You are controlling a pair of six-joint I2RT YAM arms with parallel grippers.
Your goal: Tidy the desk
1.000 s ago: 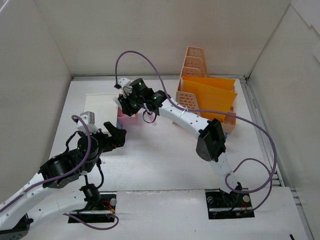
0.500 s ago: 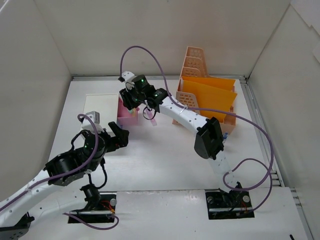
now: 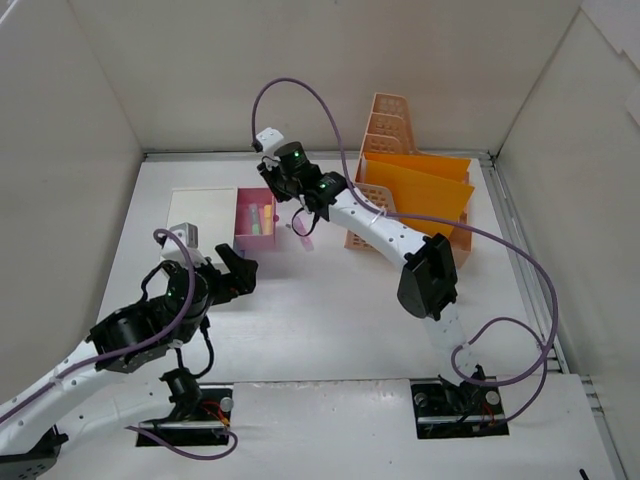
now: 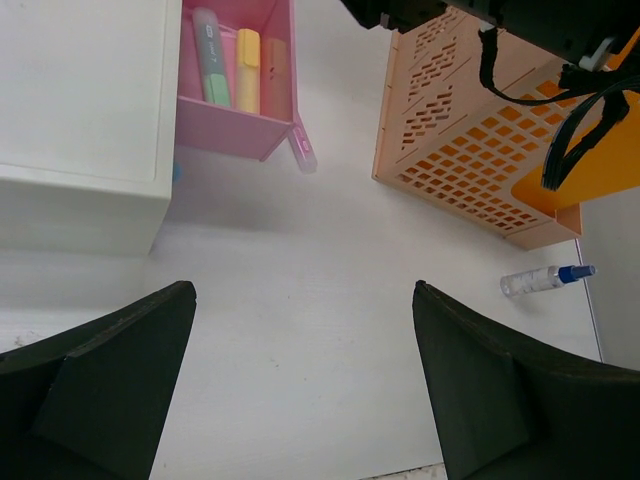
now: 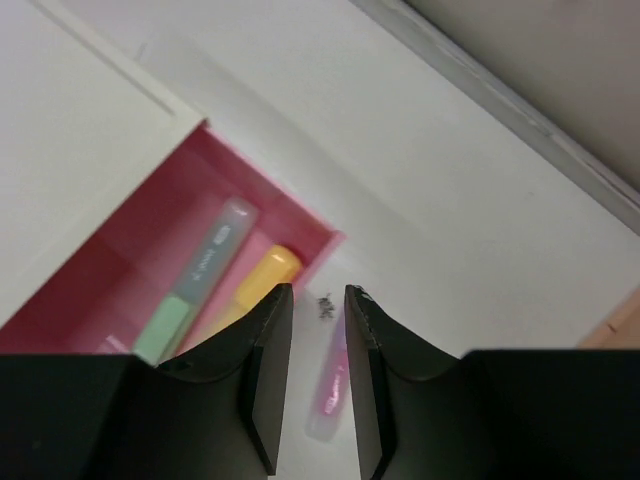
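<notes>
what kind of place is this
Probably a robot lab cell staged as an office: plain panels box in the desk, two arms are bolted at its near edge, and it holds a pink drawer of highlighters and a file rack.

Place: we take this for a robot lab.
Walls: plain panels (image 3: 300, 70) box in the desk (image 3: 330, 320).
Robots: left arm (image 3: 120, 340), right arm (image 3: 425, 290), bolted at the desk's near edge.

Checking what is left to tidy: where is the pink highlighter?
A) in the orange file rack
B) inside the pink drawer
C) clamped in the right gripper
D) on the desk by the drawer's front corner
D: the pink highlighter lies on the desk, just outside the front corner of the pink drawer.
</notes>
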